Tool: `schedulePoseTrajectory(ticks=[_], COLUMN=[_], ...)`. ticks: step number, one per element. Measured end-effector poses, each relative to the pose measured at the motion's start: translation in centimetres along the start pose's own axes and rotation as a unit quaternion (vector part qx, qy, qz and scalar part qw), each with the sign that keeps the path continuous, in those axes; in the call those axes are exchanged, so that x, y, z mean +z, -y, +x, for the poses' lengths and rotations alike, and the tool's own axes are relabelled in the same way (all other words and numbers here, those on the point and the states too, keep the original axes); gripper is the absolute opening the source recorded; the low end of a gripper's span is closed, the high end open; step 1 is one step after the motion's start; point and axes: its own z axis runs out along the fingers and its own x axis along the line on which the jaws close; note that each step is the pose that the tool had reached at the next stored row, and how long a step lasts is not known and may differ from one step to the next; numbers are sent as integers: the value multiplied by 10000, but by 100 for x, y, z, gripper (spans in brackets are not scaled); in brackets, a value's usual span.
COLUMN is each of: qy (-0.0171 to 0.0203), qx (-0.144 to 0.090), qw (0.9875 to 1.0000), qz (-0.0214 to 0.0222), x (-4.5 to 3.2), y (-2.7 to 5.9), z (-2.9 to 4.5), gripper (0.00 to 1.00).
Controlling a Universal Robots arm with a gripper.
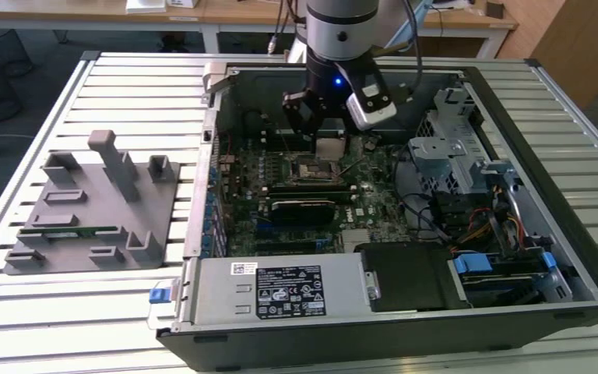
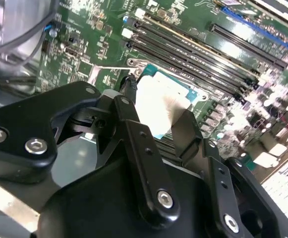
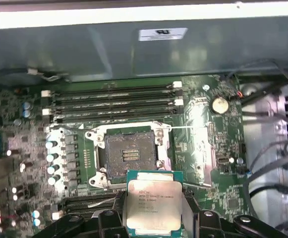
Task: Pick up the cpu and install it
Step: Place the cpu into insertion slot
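Plainly my gripper (image 3: 153, 218) had its fingers (image 2: 183, 128) clamped on the cpu (image 3: 152, 203), held flat above the board (image 3: 225, 144); the bare socket (image 3: 130, 156) lay just past the chip's edge, toward the memory slots (image 3: 114, 101), not yet beneath it.

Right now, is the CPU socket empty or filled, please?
Empty: the socket shows bare contacts, and the cpu is outside it, gripped by the jaws.

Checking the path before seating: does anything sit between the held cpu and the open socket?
Nothing visible does. The end effector grips the cpu over the motherboard, and the socket lies bare, its contacts uncovered.
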Motion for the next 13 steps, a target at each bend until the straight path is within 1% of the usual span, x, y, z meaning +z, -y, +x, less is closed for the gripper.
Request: schedulePoseTrajectory(ticks=[3, 6, 9, 11, 13], qy=[8, 17, 26, 32, 38], qx=[243, 485, 733, 893, 1052], qw=[9997, 9988, 9973, 9960, 9944], qz=[18, 35, 54, 66, 77], x=[2, 3, 4, 5, 6], y=[0, 0, 0, 0, 0], z=[0, 0, 0, 0, 0], gripper=[53, 53, 53, 53, 53])
